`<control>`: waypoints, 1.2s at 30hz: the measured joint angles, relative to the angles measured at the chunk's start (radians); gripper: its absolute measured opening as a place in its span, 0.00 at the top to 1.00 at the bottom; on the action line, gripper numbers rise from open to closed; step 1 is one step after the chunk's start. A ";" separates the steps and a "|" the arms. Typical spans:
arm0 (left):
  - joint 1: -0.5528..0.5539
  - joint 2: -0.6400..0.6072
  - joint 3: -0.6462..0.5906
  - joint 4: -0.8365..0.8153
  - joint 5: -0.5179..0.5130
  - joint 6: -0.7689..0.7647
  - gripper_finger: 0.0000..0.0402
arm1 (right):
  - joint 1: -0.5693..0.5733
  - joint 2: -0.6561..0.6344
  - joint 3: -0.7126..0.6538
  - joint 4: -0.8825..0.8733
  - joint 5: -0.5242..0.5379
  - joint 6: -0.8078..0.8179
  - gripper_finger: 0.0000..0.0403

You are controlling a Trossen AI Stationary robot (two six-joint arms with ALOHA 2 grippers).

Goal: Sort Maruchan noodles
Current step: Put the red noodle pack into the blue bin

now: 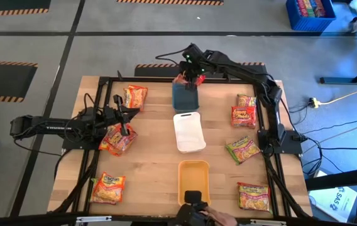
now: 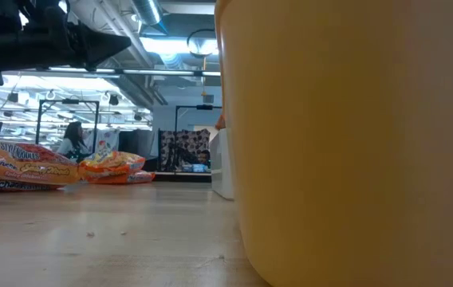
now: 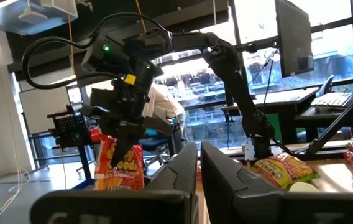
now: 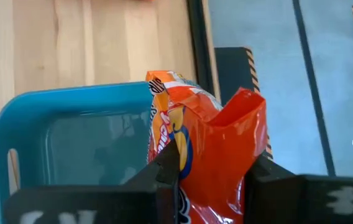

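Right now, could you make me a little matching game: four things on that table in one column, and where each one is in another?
Things:
1. blue tray
2. white tray
3. yellow tray
4. red noodle packet

Places:
A. middle of the table
B. pinched in the right claw, above the blue tray
C. far end of the tray row
D. near end of the tray row

Pairs: 1-C, 2-A, 3-D, 4-B
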 joint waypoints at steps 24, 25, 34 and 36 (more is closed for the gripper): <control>0.000 0.000 0.000 -0.013 -0.004 0.002 0.96 | 0.001 0.137 0.000 0.038 0.085 -0.059 0.83; 0.000 0.000 0.000 -0.013 -0.004 0.002 0.96 | 0.001 0.141 0.000 0.038 0.086 -0.060 0.83; 0.000 0.000 0.000 -0.013 -0.004 0.002 0.96 | 0.001 0.153 0.000 0.049 0.067 -0.009 0.79; 0.000 0.000 0.000 -0.013 -0.004 0.002 0.96 | 0.001 0.153 0.000 0.048 0.067 0.004 0.75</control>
